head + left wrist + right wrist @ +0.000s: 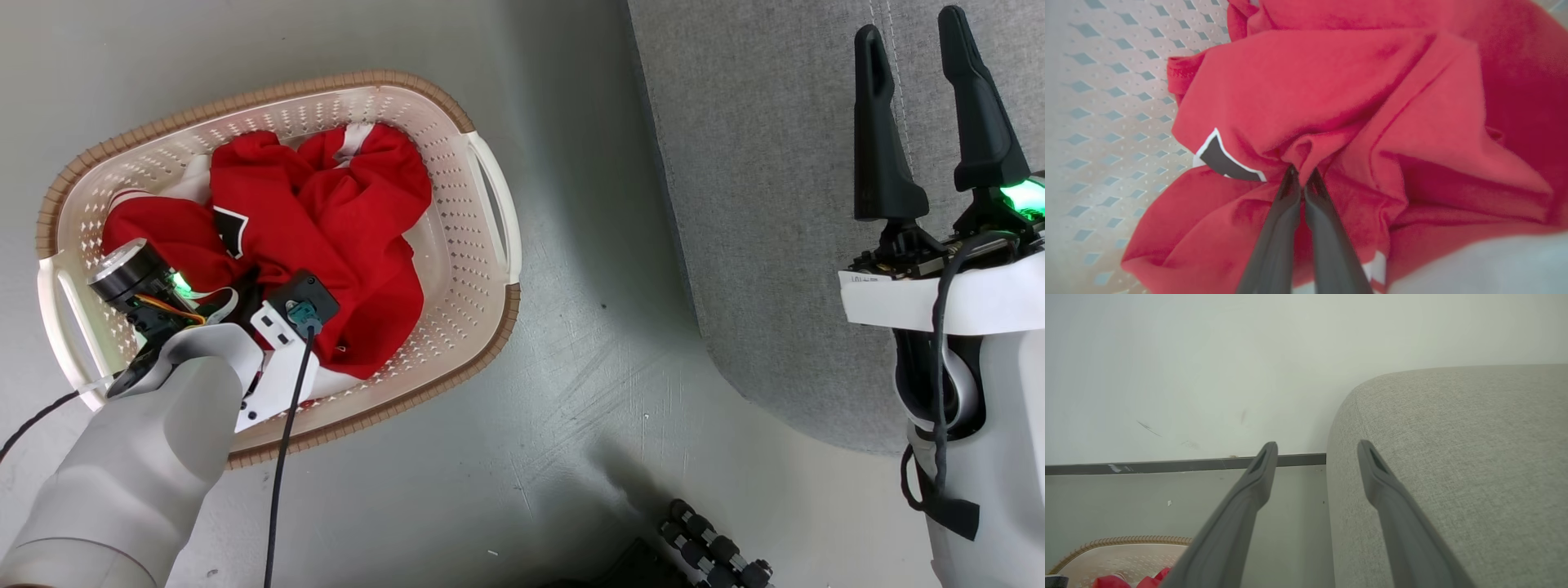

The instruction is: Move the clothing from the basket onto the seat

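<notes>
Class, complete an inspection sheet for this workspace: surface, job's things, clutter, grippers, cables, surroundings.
Surface: grey floor, scuffed.
Job's things: red clothing heaped in the basket; seat to its right, apart from it.
Clutter: dark ribbed object at the bottom edge, unidentifiable.
Grippers: left gripper, jaws shut on a fold of the clothing; right gripper, jaws open, over the seat.
Cables: left wrist cable and right arm cable, both black.
Surroundings: pale wall, dark skirting.
</notes>
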Controlling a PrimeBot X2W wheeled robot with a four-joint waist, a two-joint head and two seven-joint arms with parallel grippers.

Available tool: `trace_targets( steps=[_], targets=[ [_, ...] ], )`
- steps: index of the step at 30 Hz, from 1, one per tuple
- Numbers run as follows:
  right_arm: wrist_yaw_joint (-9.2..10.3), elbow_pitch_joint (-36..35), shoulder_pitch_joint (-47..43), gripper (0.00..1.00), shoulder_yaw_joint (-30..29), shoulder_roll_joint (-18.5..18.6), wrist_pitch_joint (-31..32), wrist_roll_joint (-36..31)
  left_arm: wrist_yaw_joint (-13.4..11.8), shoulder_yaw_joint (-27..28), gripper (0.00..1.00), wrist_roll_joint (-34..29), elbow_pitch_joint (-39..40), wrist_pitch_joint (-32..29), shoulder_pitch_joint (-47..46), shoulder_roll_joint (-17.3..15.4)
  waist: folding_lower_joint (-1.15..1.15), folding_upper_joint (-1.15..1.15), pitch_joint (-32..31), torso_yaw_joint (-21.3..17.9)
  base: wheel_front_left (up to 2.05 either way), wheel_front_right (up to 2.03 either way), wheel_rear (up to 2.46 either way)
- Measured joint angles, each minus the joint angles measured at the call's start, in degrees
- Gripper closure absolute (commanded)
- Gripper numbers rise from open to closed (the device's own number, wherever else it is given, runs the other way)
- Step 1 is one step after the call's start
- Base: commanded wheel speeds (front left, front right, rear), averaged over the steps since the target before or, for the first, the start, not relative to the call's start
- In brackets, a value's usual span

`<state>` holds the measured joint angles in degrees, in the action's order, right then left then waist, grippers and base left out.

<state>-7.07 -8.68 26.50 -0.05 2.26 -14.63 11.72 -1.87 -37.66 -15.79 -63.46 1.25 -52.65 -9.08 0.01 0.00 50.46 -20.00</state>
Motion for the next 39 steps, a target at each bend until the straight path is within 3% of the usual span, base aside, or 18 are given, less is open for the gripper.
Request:
trace_targets(
  steps=[11,21,39],
  targets=[
    [0.00,0.6,1.4,0.00,-1.2,0.0,0.0,-0.2,-0.6,4.5,1.00,5.1,1.8,5.3,-0.1,3.3,0.00,0.00,-0.8,0.6,0.00,0.00,0.00],
    [0.00,2.1,2.1,0.00,-1.4,0.0,0.0,-1.2,-1.5,7.3,1.00,8.7,4.5,11.5,0.2,3.2,0.00,0.00,-2.7,2.1,0.00,0.00,0.00],
    [0.00,5.6,1.1,0.00,-2.8,0.1,0.0,-4.6,-1.9,13.1,1.00,16.7,18.6,13.2,4.3,4.3,-0.01,0.00,-9.4,5.6,0.00,0.00,0.00]
  ],
)
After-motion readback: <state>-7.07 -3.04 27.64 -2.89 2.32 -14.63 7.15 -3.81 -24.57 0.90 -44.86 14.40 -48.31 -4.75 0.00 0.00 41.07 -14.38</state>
